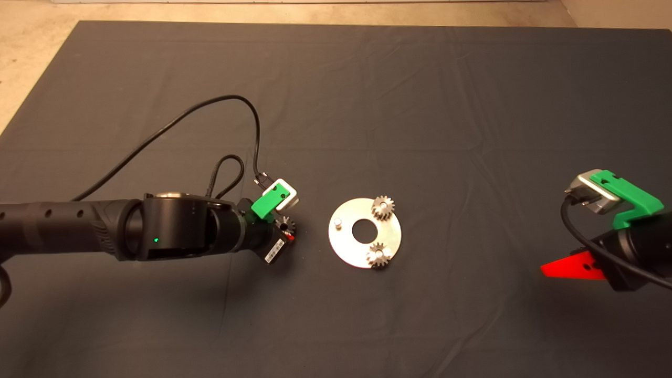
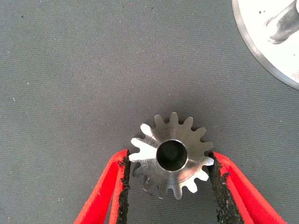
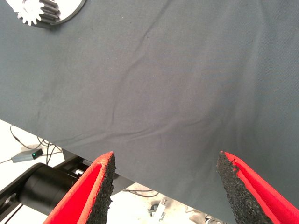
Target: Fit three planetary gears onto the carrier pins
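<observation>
The shiny round carrier disc (image 1: pixel 346 248) lies mid-mat. Two planetary gears sit on its pins, one at the far side (image 1: pixel 383 207) and one at the near side (image 1: pixel 378 255). The third pin (image 1: pixel 338 223) on the disc's left stands bare; it also shows in the left wrist view (image 2: pixel 285 23). My left gripper (image 1: pixel 287 232) is a short way left of the disc and is shut on the third gear (image 2: pixel 170 156), its pads pressing the teeth on both sides, low over the mat. My right gripper (image 3: pixel 166 161) is open and empty, parked at the mat's right edge.
The left arm's black cable (image 1: pixel 210 107) loops over the mat behind the arm. The mat is wrinkled to the right of the disc. Beyond the mat's edge, the right wrist view shows black equipment (image 3: pixel 42 186) and floor.
</observation>
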`<state>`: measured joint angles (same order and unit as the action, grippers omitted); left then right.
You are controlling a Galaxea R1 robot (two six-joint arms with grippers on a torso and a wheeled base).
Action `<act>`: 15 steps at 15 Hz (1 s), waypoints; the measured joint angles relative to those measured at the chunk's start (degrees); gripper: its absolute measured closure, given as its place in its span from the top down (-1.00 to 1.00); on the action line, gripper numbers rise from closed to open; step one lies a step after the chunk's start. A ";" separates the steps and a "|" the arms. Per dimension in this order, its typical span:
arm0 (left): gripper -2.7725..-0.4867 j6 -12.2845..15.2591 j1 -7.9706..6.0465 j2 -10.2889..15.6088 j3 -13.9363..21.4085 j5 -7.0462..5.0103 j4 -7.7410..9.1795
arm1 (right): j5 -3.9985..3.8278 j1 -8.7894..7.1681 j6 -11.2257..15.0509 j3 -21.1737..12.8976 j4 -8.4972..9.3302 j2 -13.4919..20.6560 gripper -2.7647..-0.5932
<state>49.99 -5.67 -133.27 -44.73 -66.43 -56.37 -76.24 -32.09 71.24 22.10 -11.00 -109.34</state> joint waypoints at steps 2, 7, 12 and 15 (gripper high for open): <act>-0.53 0.00 0.29 0.11 0.13 0.06 -0.68 | 0.35 0.01 0.00 -0.02 0.09 0.00 -0.07; -0.62 0.04 0.41 0.13 0.24 0.04 -0.96 | 0.41 0.01 0.00 -0.05 0.11 0.00 -0.07; -0.74 0.06 0.74 0.17 1.17 -0.13 -0.93 | 0.44 0.01 0.00 -0.05 0.11 0.00 -0.07; -0.80 0.06 1.38 0.28 2.61 -0.22 -0.84 | 0.45 0.00 0.00 -0.05 0.20 0.00 -0.07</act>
<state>50.05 -4.29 -132.99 -42.11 -66.65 -57.21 -75.79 -32.08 71.24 22.05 -10.80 -109.34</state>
